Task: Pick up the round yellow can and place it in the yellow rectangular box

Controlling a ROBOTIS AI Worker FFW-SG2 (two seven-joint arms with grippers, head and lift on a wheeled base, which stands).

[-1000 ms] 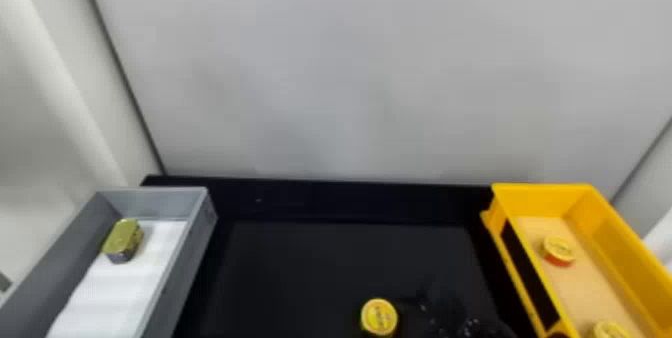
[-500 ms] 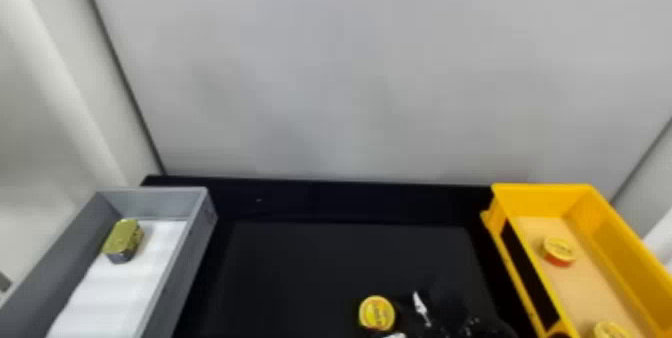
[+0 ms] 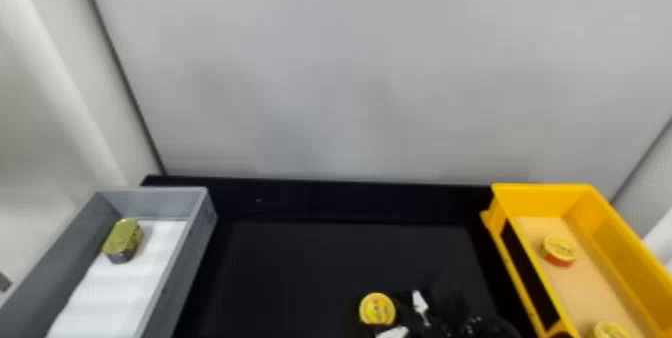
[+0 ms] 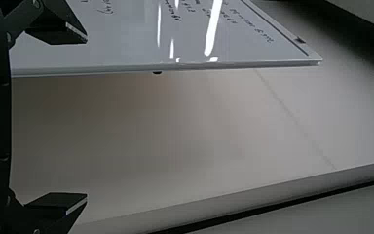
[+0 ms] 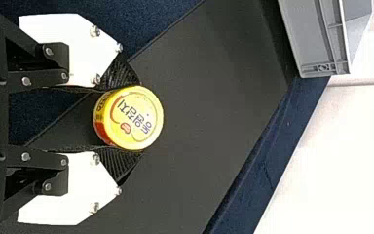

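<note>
Coming in at the head view's bottom edge, the right gripper (image 3: 389,313) is partly cut off, its dark parts barely made out against the black surface (image 3: 300,262). It is pointed leftward, the round yellow can (image 3: 377,309) clamped between its fingers; whether the can is lifted cannot be told. The yellow rectangular box (image 3: 540,188), well apart to the right, is cut off at its near end. The left gripper (image 4: 86,119) is spread wide.

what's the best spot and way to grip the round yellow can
Probably by the curved side wall of the round yellow can, pinched on opposite sides, coming from the robot's near right: it is short, its flat lid faces up, and the right arm's black-and-white two-fingered tool holds it that way.
</note>
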